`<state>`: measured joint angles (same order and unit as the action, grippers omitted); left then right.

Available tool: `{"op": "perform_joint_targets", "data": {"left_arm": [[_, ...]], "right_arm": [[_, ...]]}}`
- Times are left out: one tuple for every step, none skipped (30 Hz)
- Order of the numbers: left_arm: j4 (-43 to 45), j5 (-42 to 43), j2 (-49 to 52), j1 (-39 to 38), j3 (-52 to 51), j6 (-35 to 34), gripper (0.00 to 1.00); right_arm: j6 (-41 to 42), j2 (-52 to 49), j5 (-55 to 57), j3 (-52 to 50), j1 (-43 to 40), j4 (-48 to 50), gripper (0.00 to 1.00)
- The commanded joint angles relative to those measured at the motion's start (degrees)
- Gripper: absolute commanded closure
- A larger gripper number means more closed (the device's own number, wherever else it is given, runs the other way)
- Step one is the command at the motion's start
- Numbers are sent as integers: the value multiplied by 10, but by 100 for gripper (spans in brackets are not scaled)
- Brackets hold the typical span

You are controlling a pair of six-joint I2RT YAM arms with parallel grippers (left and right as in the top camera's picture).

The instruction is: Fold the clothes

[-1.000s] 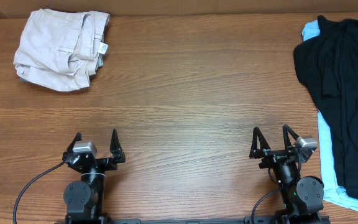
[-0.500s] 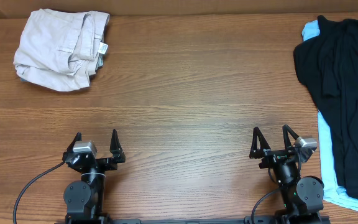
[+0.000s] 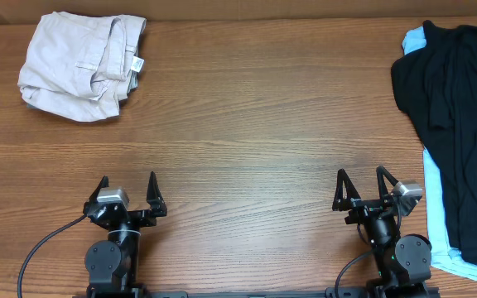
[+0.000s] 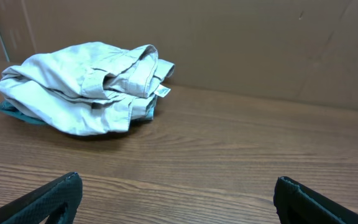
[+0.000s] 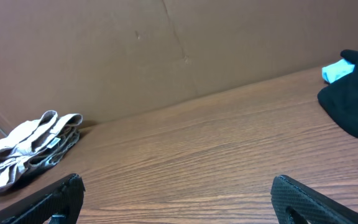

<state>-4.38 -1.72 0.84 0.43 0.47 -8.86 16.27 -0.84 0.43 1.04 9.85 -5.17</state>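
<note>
A whitish, pale-grey garment with a small white tag lies bunched at the table's far left; it also shows in the left wrist view (image 4: pixel 86 87) and small in the right wrist view (image 5: pixel 27 146). A bluish garment edge (image 4: pixel 14 111) peeks from under it. A black garment (image 3: pixel 454 108) lies on a pale-blue garment (image 3: pixel 437 215) at the right edge; both show in the right wrist view (image 5: pixel 356 93). My left gripper (image 3: pixel 127 192) is open and empty at the near left. My right gripper (image 3: pixel 360 186) is open and empty at the near right.
A brown cardboard wall (image 4: pixel 241 43) stands along the table's far edge. The wooden table (image 3: pixel 255 124) stretches bare between the two clothes piles. A black cable (image 3: pixel 40 248) runs from the left arm base.
</note>
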Motion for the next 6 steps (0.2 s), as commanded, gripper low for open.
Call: {"op": "perform_joint_targets", "data": {"left_arm": [[1, 7, -6, 3, -2, 1, 0], [1, 7, -6, 3, -2, 1, 0], [1, 7, -6, 3, -2, 1, 0], [1, 7, -6, 3, -2, 1, 0], [1, 7, -6, 3, -2, 1, 0], [1, 7, -6, 3, -2, 1, 0]], "right_arm": [[1, 7, 4, -6, 3, 4, 0], [1, 7, 4, -6, 3, 4, 0], [1, 7, 4, -6, 3, 4, 0], [1, 7, 4, -6, 3, 4, 0], [1, 7, 4, -6, 3, 4, 0], [1, 7, 4, -6, 3, 4, 0]]}}
